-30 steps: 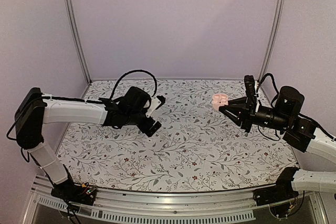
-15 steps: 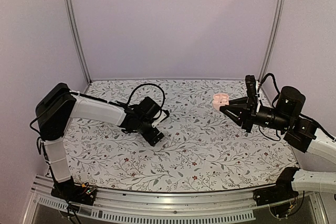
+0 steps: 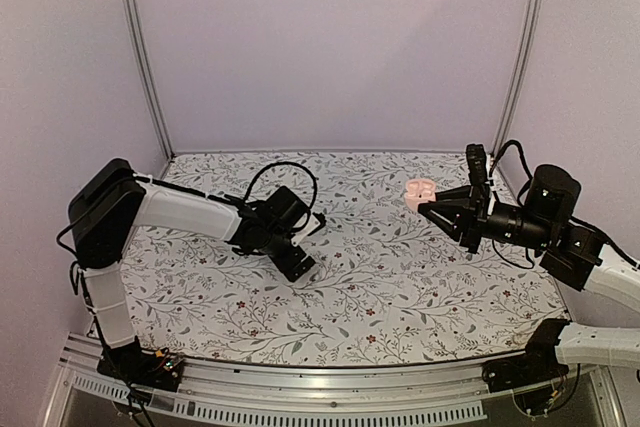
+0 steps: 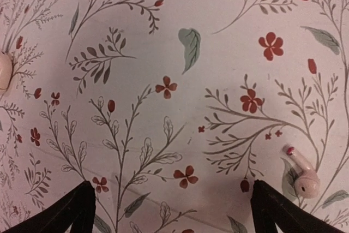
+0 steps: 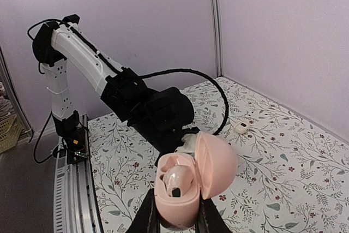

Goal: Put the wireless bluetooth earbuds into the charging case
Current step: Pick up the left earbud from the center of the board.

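Left gripper point(image 4: 170, 203) hanging open, slick light earbud point(image 4: 304, 174) just beside one fingertip, likely best pinched at bulb; right gripper point(image 5: 175, 217) clamping charging case point(image 5: 188, 192).

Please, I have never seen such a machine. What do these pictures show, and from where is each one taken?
Two robot arms stand at a flowered table. One picture looks down from above and behind them; the other two come from cameras on the wrists. The right pincer is shut on an open pink charging case. The left pincer, open and empty, hangs above the table, where a loose earbud lies.
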